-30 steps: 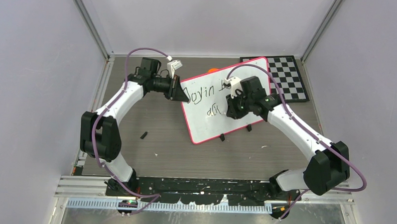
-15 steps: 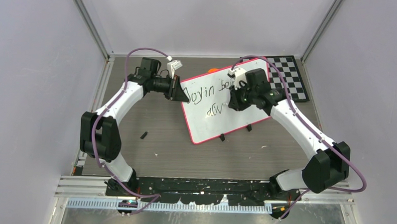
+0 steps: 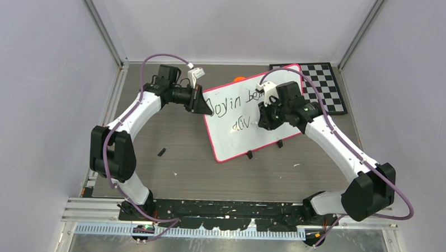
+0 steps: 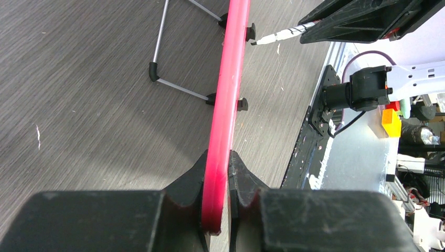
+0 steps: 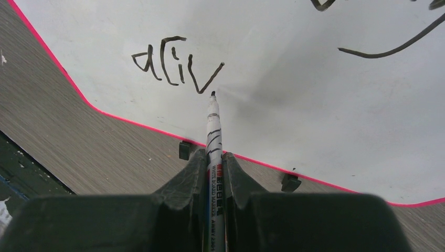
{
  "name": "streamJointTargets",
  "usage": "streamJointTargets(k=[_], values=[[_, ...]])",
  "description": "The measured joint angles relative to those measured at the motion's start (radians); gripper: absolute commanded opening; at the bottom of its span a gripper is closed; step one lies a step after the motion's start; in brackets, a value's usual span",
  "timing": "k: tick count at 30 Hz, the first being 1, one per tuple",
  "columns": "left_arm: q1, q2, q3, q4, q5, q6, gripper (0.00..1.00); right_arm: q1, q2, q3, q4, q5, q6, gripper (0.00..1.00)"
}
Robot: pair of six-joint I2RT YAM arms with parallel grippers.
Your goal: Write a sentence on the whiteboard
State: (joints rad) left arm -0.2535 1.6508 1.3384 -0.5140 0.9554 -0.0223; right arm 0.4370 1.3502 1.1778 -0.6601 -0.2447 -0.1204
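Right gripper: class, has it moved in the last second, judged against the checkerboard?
Yes. The right gripper, shut on the marker, has shifted slightly toward the checkerboard.

The whiteboard (image 3: 234, 144) was white with a pink-red rim, and the sentence (image 3: 231, 105) on it ran in thin dark strokes. The marker (image 5: 213, 126) had a white barrel with black bands, and the checkerboard (image 3: 325, 87) had black and white squares. The worktop (image 3: 170, 135) was grey-brown woodgrain, while the left arm (image 3: 134, 114) and right arm (image 3: 335, 144) were white with black joints.
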Motion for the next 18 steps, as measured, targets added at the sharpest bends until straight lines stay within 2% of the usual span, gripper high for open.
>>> streamJointTargets(k=[11, 18], values=[[0.0, 0.0, 0.0, 0.0, -0.001, 0.0, 0.0, -0.009, 0.039, 0.0, 0.014, 0.009, -0.016, 0.0], [0.0, 0.0, 0.0, 0.0, -0.001, 0.0, 0.0, -0.077, 0.04, 0.001, -0.012, 0.008, -0.029, 0.0]])
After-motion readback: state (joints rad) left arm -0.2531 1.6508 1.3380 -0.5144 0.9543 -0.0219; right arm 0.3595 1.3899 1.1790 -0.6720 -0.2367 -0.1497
